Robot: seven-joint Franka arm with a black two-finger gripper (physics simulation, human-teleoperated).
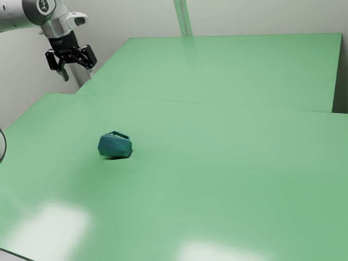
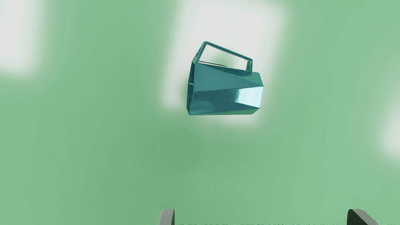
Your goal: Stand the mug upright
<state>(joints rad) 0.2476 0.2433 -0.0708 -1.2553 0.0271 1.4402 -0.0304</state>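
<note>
My gripper (image 1: 79, 75) is held high at the exterior view's upper left, well above the table and apart from the mug. A dark teal, faceted mug (image 1: 115, 145) lies on its side on the green surface, its handle on the upper side. In the wrist view the mug (image 2: 225, 93) shows its narrow mouth edge at one end and its angular handle along one side. The gripper (image 2: 261, 217) has its two fingertips wide apart, with nothing between them.
The green table (image 1: 217, 179) stretches around the mug, with bright light patches on it. Behind it stands another green surface (image 1: 234, 70), with a green vertical strip (image 1: 183, 17) on the pale wall. A curved rim (image 1: 2, 145) shows at the exterior view's left edge.
</note>
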